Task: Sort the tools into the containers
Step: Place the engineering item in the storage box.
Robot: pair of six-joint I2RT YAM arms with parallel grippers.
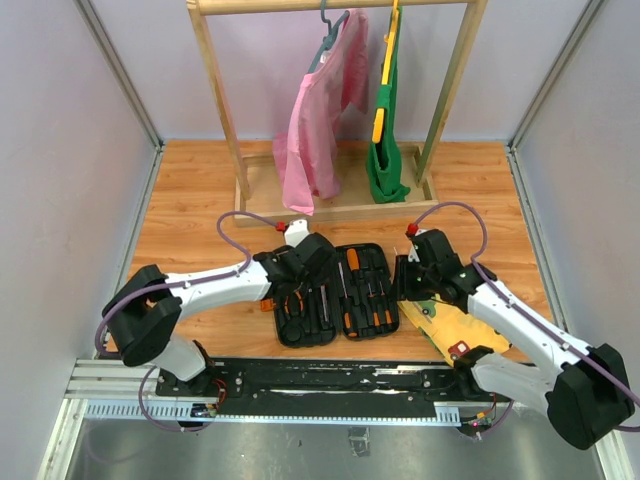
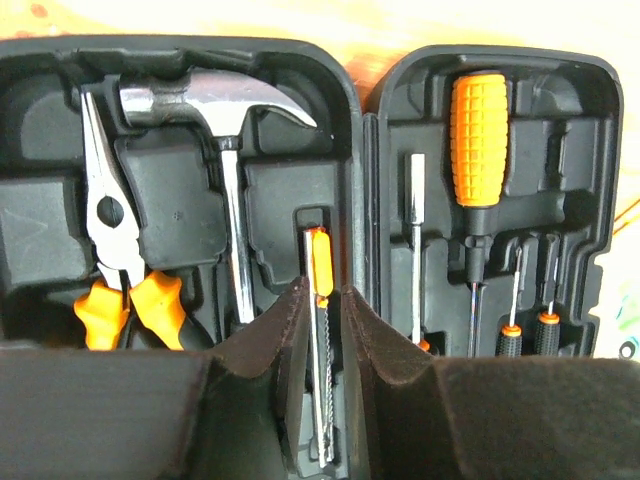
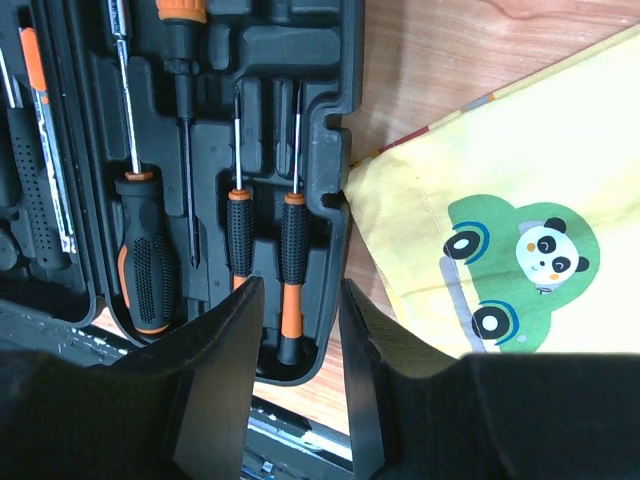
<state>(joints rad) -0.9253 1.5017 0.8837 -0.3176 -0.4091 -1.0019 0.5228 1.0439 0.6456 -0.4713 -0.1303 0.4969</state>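
Left tool over orange-tipped blade, hammer beyond; right wrist alone shows panda

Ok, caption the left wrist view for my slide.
Left gripper hovers open over the black tool case holding hammer, pliers and screwdrivers.

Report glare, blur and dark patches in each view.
Left wrist: glare whitens the hammer head, and the near left fingers are dark and soft. Right wrist: the right fingers are likewise blurred black, while the board is bright but sharp. Top: the light is even with no hard shadows, and the case stays dark.
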